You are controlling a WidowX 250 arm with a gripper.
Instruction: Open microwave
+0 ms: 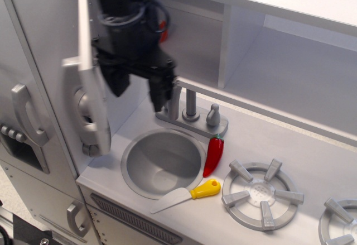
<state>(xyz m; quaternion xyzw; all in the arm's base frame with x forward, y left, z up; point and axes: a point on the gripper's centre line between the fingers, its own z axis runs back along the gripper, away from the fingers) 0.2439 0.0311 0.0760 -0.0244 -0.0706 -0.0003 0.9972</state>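
The microwave is a light grey wooden box in the toy kitchen's upper left. Its door point(89, 72) stands swung far open, seen almost edge-on, with the vertical silver-grey handle point(72, 102) facing left. The window and buttons are turned out of sight. The open cavity point(195, 47) shows behind, with a bit of something red inside point(163, 28). My black gripper point(139, 89) hangs just right of the door's inner face, fingers spread and holding nothing.
A round sink point(163, 162) lies below the gripper with a faucet point(189, 111) behind it. A red chili point(213, 154) and a yellow-handled knife point(187, 196) lie beside the sink. A burner point(262, 195) is to the right. A grey phone handset point(83, 111) is partly hidden behind the door.
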